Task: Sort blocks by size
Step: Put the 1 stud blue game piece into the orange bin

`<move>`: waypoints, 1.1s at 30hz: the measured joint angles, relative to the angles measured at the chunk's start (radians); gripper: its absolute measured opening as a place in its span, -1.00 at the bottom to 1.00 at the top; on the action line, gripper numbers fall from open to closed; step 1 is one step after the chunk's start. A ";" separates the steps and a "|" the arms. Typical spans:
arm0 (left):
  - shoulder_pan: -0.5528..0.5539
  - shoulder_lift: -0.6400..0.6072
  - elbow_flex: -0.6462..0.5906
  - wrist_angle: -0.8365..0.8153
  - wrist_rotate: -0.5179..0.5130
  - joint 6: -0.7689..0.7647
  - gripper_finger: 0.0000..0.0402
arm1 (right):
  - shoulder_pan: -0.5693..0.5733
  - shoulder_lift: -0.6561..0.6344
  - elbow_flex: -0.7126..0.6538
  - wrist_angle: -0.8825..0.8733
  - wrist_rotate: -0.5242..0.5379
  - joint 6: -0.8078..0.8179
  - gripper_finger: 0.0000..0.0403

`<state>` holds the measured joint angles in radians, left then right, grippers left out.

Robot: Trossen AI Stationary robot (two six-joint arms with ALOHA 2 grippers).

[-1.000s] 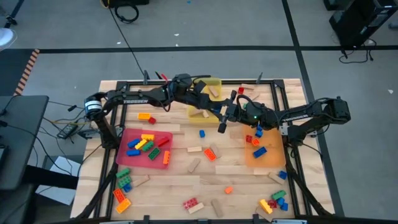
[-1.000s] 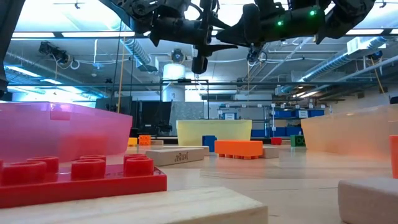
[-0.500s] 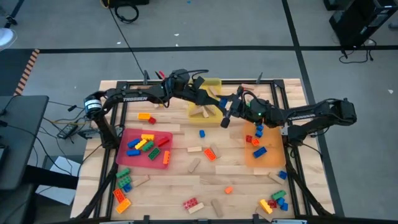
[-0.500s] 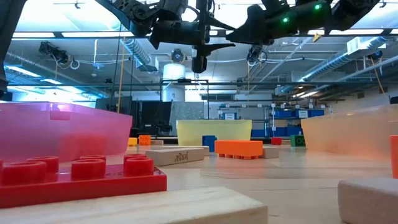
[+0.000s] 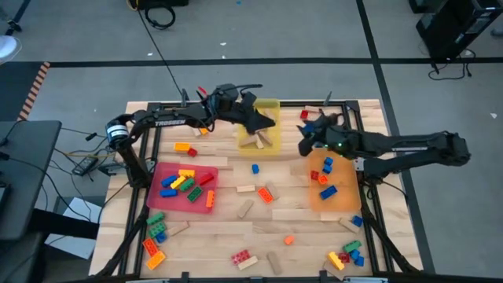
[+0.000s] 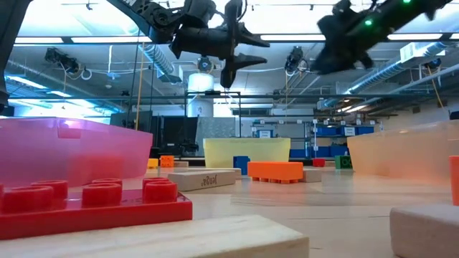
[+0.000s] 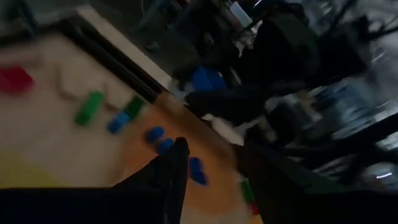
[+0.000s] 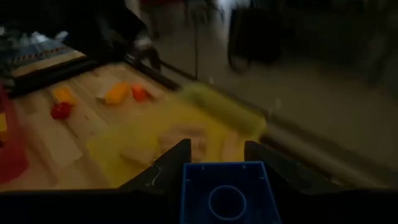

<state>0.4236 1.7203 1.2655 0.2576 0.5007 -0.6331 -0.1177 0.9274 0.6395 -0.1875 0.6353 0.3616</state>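
Right wrist view: right claw [image 8: 214, 152] grips a blue block [image 8: 224, 196] between its fingers; left claw [image 7: 214, 162] gapes empty.

Two dark, near-black arms are seen, built of slim tubular links w/ chunkier joint housings. On the left arm [image 5: 169, 119] white lettering is printed along the forearm link; a silver-grey ring w/ a blue spot is fitted at its base joint. Thin black cables are looped over its wrist, and red bits are seen near the wrist. On the right arm [image 5: 409, 145] a white patch is noted by the forearm, and green indicator lights are lit on the wrist housing in both high & low views. Each arm is ended in two dark, tapered, blade-like fingers [image 7: 168, 180], matte and plain.
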 joint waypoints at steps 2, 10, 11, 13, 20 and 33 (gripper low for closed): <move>0.000 0.000 0.000 0.001 -0.044 0.093 -0.19 | 0.000 -0.039 0.000 -0.131 -0.016 0.149 -0.23; 0.023 0.000 0.000 -0.077 -0.202 0.299 -0.19 | 0.000 -0.083 0.000 -0.506 -0.325 0.550 -0.24; 0.026 0.000 0.000 -0.103 -0.206 0.327 -0.19 | 0.000 -0.074 0.000 -0.548 -0.358 0.596 -0.24; 0.033 0.000 0.000 -0.140 -0.220 0.376 -0.19 | 0.000 -0.045 0.000 -0.636 -0.417 0.673 -0.24; 0.051 -0.002 0.000 -0.216 -0.241 0.481 -0.19 | 0.000 0.106 0.000 -0.678 -0.477 0.764 -0.23; 0.106 -0.077 0.000 -0.373 -0.306 0.649 -0.19 | -0.004 0.297 0.000 -0.643 -0.480 0.837 -0.02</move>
<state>0.5297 1.6431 1.2659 -0.1156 0.1949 0.0164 -0.1219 1.2247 0.6395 -0.8307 0.1557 1.1985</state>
